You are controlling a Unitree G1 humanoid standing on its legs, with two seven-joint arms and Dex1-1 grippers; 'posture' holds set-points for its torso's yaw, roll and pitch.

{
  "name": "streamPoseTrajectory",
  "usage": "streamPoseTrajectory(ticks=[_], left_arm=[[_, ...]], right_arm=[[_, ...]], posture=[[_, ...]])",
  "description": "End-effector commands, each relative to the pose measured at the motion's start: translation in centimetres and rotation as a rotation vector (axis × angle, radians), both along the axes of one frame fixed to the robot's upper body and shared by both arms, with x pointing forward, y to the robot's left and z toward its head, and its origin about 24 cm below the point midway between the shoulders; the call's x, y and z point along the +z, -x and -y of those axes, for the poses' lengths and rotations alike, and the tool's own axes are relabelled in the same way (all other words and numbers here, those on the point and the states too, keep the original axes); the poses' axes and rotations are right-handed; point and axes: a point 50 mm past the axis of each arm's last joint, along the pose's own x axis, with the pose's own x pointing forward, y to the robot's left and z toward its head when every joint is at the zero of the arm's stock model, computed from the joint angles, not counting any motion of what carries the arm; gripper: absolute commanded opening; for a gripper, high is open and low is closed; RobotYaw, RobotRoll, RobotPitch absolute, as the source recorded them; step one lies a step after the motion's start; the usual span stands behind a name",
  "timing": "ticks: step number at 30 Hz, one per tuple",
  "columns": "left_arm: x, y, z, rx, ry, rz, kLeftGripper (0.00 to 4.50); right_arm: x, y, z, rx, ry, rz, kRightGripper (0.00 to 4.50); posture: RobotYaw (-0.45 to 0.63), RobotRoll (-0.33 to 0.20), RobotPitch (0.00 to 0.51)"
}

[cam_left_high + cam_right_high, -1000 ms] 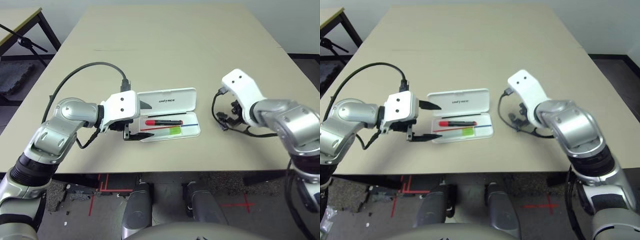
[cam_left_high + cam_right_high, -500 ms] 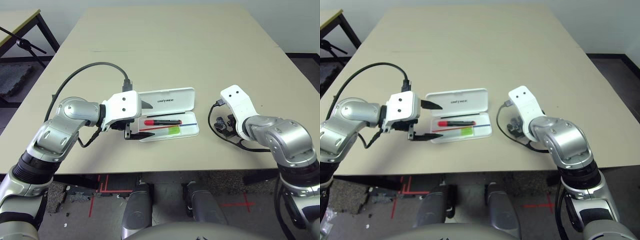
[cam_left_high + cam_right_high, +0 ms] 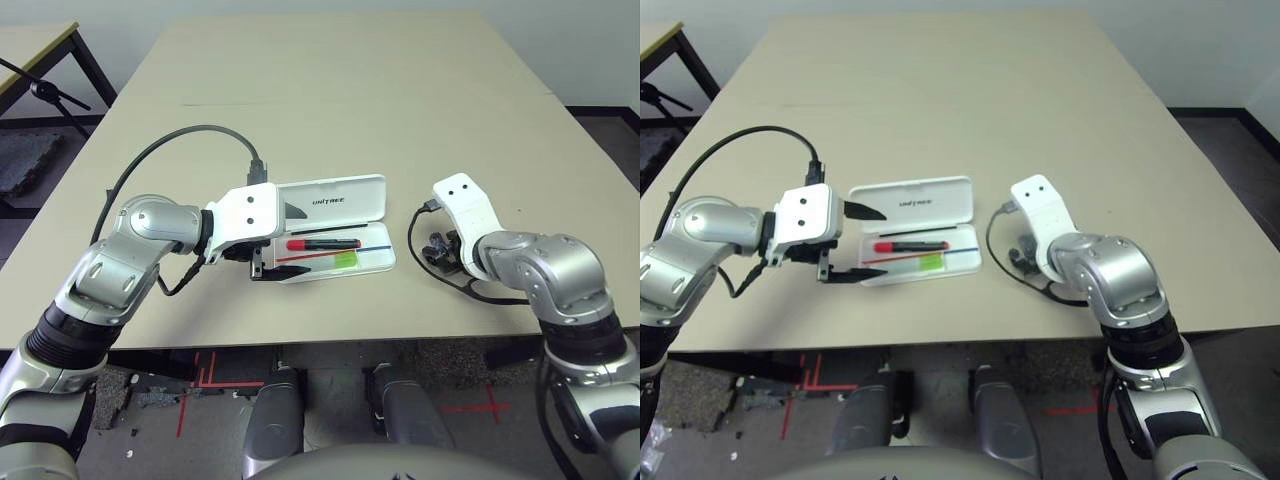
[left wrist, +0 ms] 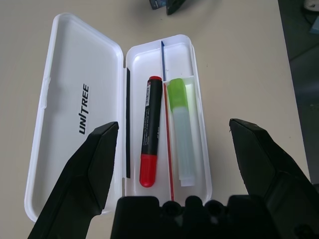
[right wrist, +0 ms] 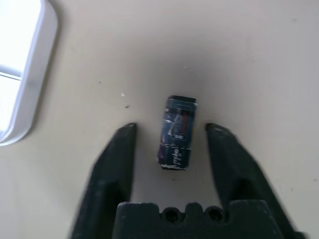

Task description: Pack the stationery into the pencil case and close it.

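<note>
The left gripper stands with its two black fingers spread wide, one over the lid and one past the tray's outer wall. Between and beyond the fingertips lies the pencil case, open flat on the table, lid bearing black "UNITREE" lettering. In the tray, the red marker lies along the lid-side compartment, red end nearest the gripper. A thin red-and-blue line runs just beside it. The highlighter lies parallel in the outer compartment, lime-green cap away from the gripper.
</note>
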Motion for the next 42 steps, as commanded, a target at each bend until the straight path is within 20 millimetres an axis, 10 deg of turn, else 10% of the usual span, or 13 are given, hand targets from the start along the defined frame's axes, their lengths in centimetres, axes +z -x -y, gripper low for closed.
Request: streamPoseTrajectory(ticks=[1, 4, 9, 27, 42], left_arm=[[0.0, 0.1, -0.1, 0.007, -0.011, 0.002, 4.50], [0.0, 0.1, -0.1, 0.006, -0.012, 0.001, 4.50], [-0.1, 0.0, 0.0, 0.003, -0.014, 0.000, 4.50], [-0.2, -0.1, -0.1, 0.008, -0.029, -0.009, 4.50], [-0.4, 0.1, -0.1, 0.023, -0.037, -0.010, 4.50]], right_arm=[[-0.2, -0.2, 1.0, -0.042, 0.057, -0.032, 1.21], [0.2, -0.5, 1.5, -0.048, 0.075, -0.030, 0.28], [1.5, -1.2, 2.5, 0.045, 0.142, -0.008, 0.28], [6.3, -0.2, 0.0, 1.209, 0.121, 0.193, 0.28], [4.0, -1.9, -3.6, 1.350, 0.146, 0.152, 0.28]], posture=[[0.00, 0.000, 0.117], [0.00, 0.000, 0.117], [-0.01, 0.000, 0.117], [-0.01, 0.000, 0.119], [0.02, 0.000, 0.123]])
